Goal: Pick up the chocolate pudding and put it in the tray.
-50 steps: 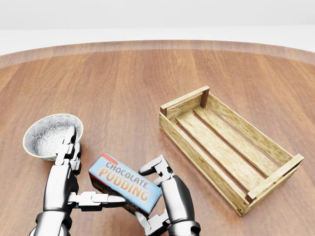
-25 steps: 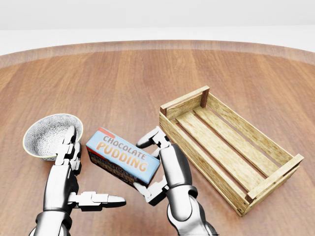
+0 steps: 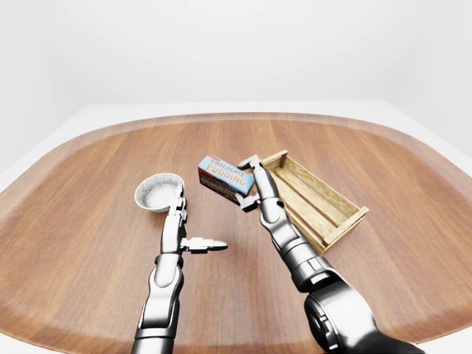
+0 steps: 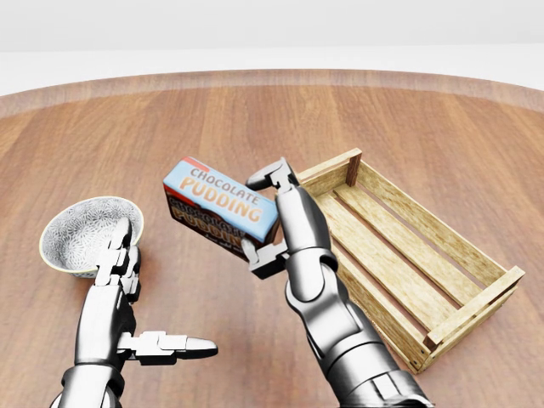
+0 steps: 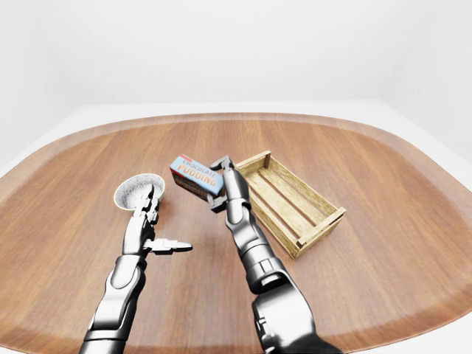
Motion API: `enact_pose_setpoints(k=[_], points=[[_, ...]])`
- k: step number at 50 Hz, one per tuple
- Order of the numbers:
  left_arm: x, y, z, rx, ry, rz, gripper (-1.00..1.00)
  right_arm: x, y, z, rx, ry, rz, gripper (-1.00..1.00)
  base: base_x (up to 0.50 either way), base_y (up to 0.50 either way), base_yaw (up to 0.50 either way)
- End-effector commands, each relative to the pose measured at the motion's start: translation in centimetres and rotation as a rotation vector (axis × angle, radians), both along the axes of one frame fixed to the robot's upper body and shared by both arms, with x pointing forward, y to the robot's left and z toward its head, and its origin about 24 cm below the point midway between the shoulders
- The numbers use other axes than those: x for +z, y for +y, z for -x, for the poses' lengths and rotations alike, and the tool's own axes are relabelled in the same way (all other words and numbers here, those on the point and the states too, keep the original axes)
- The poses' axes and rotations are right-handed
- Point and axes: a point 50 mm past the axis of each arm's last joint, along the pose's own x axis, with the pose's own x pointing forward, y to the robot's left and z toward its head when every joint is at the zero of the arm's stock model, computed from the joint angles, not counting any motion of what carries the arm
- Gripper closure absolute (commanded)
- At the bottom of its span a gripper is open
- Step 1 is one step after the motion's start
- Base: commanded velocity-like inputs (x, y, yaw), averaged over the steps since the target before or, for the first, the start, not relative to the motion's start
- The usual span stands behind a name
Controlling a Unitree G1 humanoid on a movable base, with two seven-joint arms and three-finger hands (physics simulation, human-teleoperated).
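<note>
The chocolate pudding box [image 4: 219, 206], blue-topped with orange lettering, hangs above the table in the head view's middle. My right hand [image 4: 265, 214] is shut on its right end, one finger over the top edge and another under the lower corner. The wooden slatted tray [image 4: 399, 255] lies just right of that hand, its near corner post beside the box. My left hand [image 4: 144, 319] stays low at the lower left, open, fingers spread and holding nothing.
A patterned grey bowl [image 4: 85, 234] sits at the left, touching or just behind my left hand's upper fingers. The round wooden table's [image 3: 88, 169] rim curves across the top of the views, with white floor beyond.
My right hand has lifted the pudding box up and toward the tray's near corner. The left hand has stayed put.
</note>
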Motion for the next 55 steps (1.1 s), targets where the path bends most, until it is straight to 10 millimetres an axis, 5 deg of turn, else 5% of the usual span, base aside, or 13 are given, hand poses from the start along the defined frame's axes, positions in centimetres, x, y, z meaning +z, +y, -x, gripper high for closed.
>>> enact_pose_setpoints(k=[1,3,5,10,30,55], points=[[0.1,0.2,0.2,-0.016,-0.006,0.051,-1.0,4.1,0.2,-2.8,-0.026,-0.063,0.016,1.0,0.0,0.0,0.0],[0.1,0.2,0.2,-0.016,-0.006,0.051,-1.0,3.8,-0.1,-3.0,-0.048,-0.046,0.036,1.0,0.0,0.0,0.0],[0.1,0.2,0.2,-0.016,-0.006,0.051,-1.0,6.0,0.2,-3.8,-0.034,-0.084,0.017,1.0,0.0,0.0,0.0],[0.1,0.1,0.2,-0.032,-0.002,0.062,-1.0,7.8,-0.2,-4.7,-0.055,-0.103,0.029,1.0,0.0,0.0,0.0],[-0.1,0.1,0.1,-0.036,0.002,0.064,-1.0,12.2,-3.7,-6.4,-0.138,-0.16,0.025,1.0,0.0,0.0,0.0],[0.0,0.1,0.1,-0.032,0.002,0.066,-1.0,12.6,-7.8,-6.8,-0.21,-0.15,0.034,1.0,0.0,0.0,0.0]])
